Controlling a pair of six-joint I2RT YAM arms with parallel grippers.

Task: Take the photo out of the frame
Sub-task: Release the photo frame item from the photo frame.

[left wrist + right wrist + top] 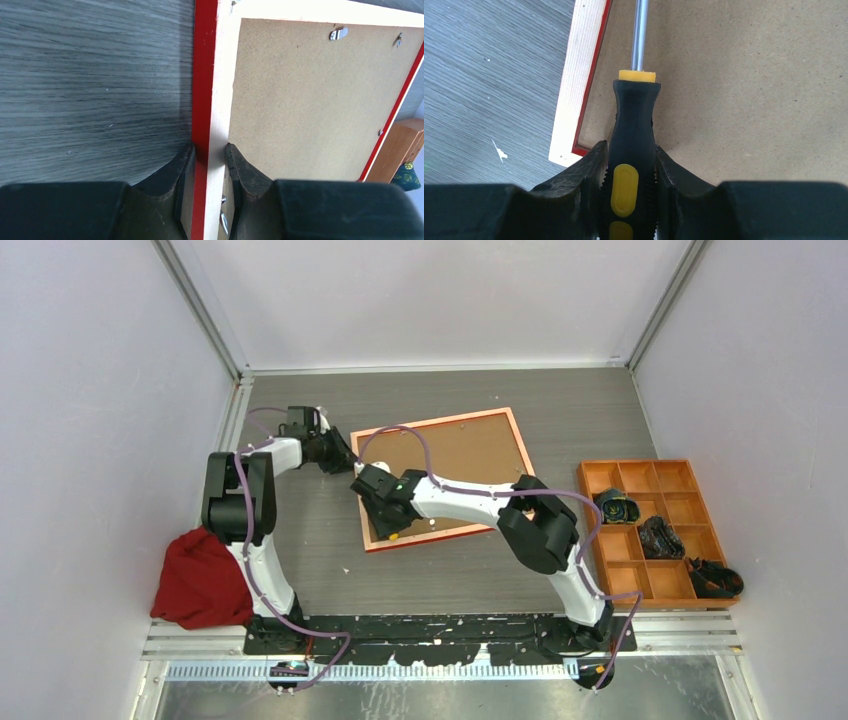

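Note:
The frame (440, 422) lies face down on the table, its brown backing board (455, 455) facing up. The photo is hidden beneath that board. My left gripper (340, 455) is shut on the frame's left rail; in the left wrist view the red and pale wood rail (205, 75) runs between the fingers of the left gripper (210, 147). My right gripper (385, 520) hovers over the frame's near left corner, shut on a screwdriver. In the right wrist view the right gripper (630, 147) clamps the screwdriver's black and yellow handle (631, 120), and the steel shaft (640, 35) points along the board beside the rail.
An orange compartment tray (637, 463) stands at the right with dark items (660, 537) in some cells. A red cloth (200, 580) lies at the near left beside the left arm's base. Small metal clips (338, 34) sit on the board's far edge.

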